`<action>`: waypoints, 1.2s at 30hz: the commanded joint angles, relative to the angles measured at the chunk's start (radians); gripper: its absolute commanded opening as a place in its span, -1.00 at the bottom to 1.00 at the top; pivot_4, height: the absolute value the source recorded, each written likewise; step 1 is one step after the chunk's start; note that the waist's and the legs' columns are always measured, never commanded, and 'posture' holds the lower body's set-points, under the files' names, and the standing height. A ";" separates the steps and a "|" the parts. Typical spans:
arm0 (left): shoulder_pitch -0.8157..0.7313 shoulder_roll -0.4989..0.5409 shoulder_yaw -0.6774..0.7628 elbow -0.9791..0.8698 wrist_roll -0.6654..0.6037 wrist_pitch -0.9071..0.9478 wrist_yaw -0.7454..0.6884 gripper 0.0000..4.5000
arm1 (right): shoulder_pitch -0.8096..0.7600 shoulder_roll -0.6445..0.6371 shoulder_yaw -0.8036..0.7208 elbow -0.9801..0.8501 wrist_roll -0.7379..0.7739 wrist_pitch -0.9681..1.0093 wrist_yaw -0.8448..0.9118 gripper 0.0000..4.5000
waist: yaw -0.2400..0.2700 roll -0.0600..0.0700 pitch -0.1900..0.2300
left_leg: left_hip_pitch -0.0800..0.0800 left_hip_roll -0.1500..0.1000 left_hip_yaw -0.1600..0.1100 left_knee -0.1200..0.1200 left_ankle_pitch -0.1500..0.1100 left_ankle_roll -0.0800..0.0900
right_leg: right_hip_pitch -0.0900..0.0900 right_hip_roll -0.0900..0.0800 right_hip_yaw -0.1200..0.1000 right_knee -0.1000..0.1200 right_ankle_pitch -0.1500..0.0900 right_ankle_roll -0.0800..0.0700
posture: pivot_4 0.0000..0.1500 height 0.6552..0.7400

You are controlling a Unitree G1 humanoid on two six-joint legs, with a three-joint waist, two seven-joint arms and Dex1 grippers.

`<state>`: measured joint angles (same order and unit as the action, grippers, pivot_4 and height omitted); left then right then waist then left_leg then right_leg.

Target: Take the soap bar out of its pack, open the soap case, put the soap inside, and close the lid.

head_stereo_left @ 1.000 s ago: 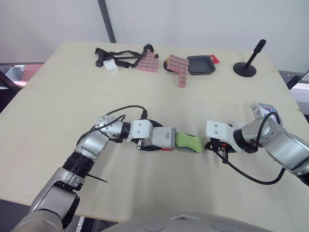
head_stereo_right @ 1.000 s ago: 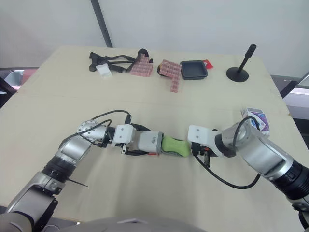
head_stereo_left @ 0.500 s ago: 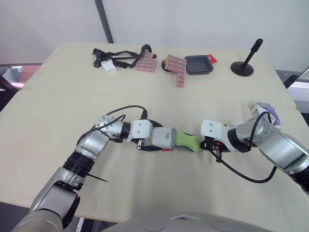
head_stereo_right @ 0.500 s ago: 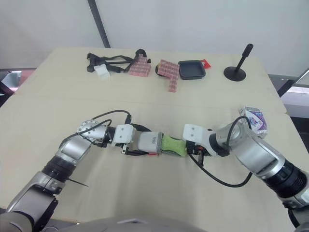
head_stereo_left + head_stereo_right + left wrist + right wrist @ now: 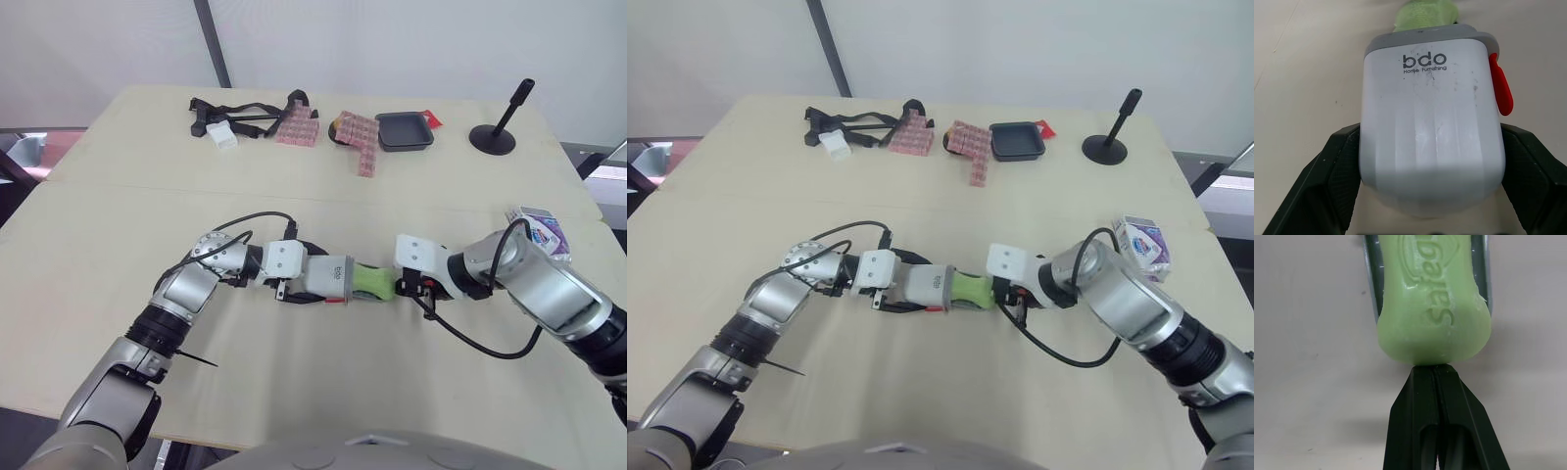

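Observation:
My left gripper (image 5: 1430,133) is shut on the white soap case (image 5: 331,279), one black finger (image 5: 1338,177) on each side. The case lies on its side on the table, grey rim and red latch (image 5: 1501,92) toward my right arm. A green soap bar (image 5: 373,282) sticks partly out of the case's mouth. My right gripper (image 5: 1433,371) is shut with nothing held, its tips touching the bar's outer end (image 5: 1432,340). The purple and white soap pack (image 5: 538,226) lies near the right table edge.
At the back of the table lie black straps (image 5: 240,112), pink block pieces (image 5: 299,126), a dark square tray (image 5: 407,130) and a black stand (image 5: 495,138). Cables loop beside both wrists. The near table surface is bare wood.
My right gripper has moved left against the soap's end, and less of the green bar shows outside the case. The left gripper and the case have stayed in place.

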<state>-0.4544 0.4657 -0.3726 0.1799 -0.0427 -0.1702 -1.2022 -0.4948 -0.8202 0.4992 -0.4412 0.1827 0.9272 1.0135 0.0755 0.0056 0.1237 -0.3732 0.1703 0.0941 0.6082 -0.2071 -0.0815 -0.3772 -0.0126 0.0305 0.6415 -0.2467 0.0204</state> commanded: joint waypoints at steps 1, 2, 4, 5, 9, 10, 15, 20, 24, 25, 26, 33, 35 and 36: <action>-0.006 -0.010 -0.005 -0.025 -0.008 -0.011 0.000 0.53 | -0.038 0.009 -0.019 -0.035 0.012 -0.007 0.007 -0.99 | 0.003 0.000 0.000 | 0.000 0.000 0.000 0.000 0.000 0.000 | 0.000 0.000 0.000 0.000 0.000 0.000 | 1.00 1.00; -0.005 -0.010 -0.004 -0.025 -0.007 -0.011 0.000 0.53 | -0.044 0.009 -0.021 -0.040 0.015 -0.002 0.010 -0.99 | 0.004 0.000 0.000 | 0.000 0.000 0.000 0.000 0.000 0.000 | -0.001 0.000 0.000 0.001 0.000 0.000 | 1.00 1.00; -0.004 -0.011 -0.004 -0.026 -0.006 -0.009 0.002 0.53 | -0.053 0.010 -0.023 -0.048 0.022 0.006 0.013 -0.99 | 0.006 0.000 0.000 | 0.000 0.000 0.000 0.000 0.000 0.000 | 0.000 0.000 0.000 0.003 0.000 0.000 | 1.00 1.00; -0.004 -0.011 -0.004 -0.026 -0.006 -0.009 0.003 0.53 | -0.057 0.010 -0.023 -0.053 0.026 0.010 0.016 -0.99 | 0.006 0.000 0.000 | 0.000 0.000 0.000 0.000 0.000 0.000 | 0.000 0.000 0.000 0.003 0.000 0.000 | 1.00 1.00; -0.003 -0.012 -0.004 -0.027 -0.007 -0.007 0.006 0.53 | -0.075 0.026 -0.020 -0.063 0.040 0.028 0.016 -0.99 | 0.004 0.000 0.000 | 0.000 0.000 0.000 0.000 0.000 0.000 | -0.001 0.000 0.000 0.003 0.000 0.000 | 1.00 1.00; -0.003 -0.013 -0.004 -0.027 -0.007 -0.006 0.007 0.53 | -0.078 0.029 -0.018 -0.063 0.042 0.031 0.015 -0.99 | 0.004 0.000 0.000 | 0.000 0.000 0.000 0.000 0.000 0.000 | 0.000 0.000 0.000 0.003 0.000 0.000 | 1.00 1.00; -0.004 -0.018 -0.002 -0.027 -0.010 -0.007 0.012 0.53 | -0.086 0.035 -0.012 -0.063 0.047 0.036 0.013 -0.99 | 0.004 0.000 0.000 | 0.000 0.000 0.000 0.000 0.000 0.000 | 0.000 0.000 0.000 0.002 0.000 0.000 | 1.00 1.00; -0.003 -0.024 0.001 -0.029 -0.017 -0.006 0.016 0.53 | -0.084 0.026 -0.020 -0.058 0.050 0.028 0.015 -0.99 | 0.004 0.000 0.000 | 0.000 0.000 0.000 0.000 0.000 0.000 | -0.001 0.000 0.000 0.003 0.000 0.000 | 1.00 1.00; 0.001 -0.032 0.003 -0.033 -0.028 -0.002 0.016 0.53 | -0.056 0.017 -0.056 -0.067 0.067 0.028 0.009 -0.99 | 0.005 0.000 0.000 | 0.000 0.000 0.000 0.000 0.000 0.000 | -0.001 0.000 0.000 0.002 0.000 0.000 | 1.00 1.00; 0.002 -0.034 0.006 -0.033 -0.032 -0.001 0.017 0.53 | -0.035 0.018 -0.084 -0.070 0.083 0.032 0.004 -0.99 | 0.005 0.000 0.000 | 0.000 0.000 0.000 0.000 0.000 0.000 | 0.000 0.000 0.000 0.002 0.000 0.000 | 1.00 1.00; 0.003 -0.036 0.009 -0.034 -0.036 0.000 0.018 0.53 | -0.014 0.015 -0.111 -0.073 0.097 0.034 0.002 -0.99 | 0.006 0.000 0.000 | 0.000 0.000 0.000 0.000 0.000 0.000 | 0.000 0.000 0.000 0.002 0.000 0.000 | 1.00 1.00; 0.015 -0.030 0.037 -0.033 -0.090 0.000 -0.011 0.53 | 0.173 -0.065 -0.272 -0.097 0.161 -0.058 0.022 -0.99 | 0.011 0.000 0.000 | -0.001 0.000 0.000 -0.001 0.000 0.000 | 0.000 0.000 -0.001 -0.003 0.000 0.000 | 1.00 1.00; 0.019 -0.031 0.048 -0.036 -0.116 0.005 -0.021 0.53 | 0.206 -0.059 -0.298 -0.090 0.170 -0.094 0.016 -0.99 | 0.004 0.000 0.000 | -0.001 0.000 0.000 -0.001 0.000 0.000 | 0.000 0.000 -0.001 -0.003 0.000 0.000 | 1.00 1.00; 0.023 -0.033 0.057 -0.043 -0.143 0.023 -0.030 0.53 | 0.222 -0.045 -0.314 -0.082 0.173 -0.119 0.006 -0.99 | 0.002 0.000 0.000 | -0.001 0.000 0.000 -0.001 0.000 0.000 | 0.000 0.000 0.000 -0.003 0.000 0.000 | 1.00 1.00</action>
<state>-0.4326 0.4309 -0.3575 0.1781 -0.1281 -0.1569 -1.2206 -0.2801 -0.8697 0.2337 -0.5079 0.3403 0.8533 1.0285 0.0780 0.0057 0.1238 -0.3741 0.1702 0.0941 0.6068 -0.2074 -0.0817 -0.3775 -0.0129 0.0302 0.6385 -0.2467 0.0205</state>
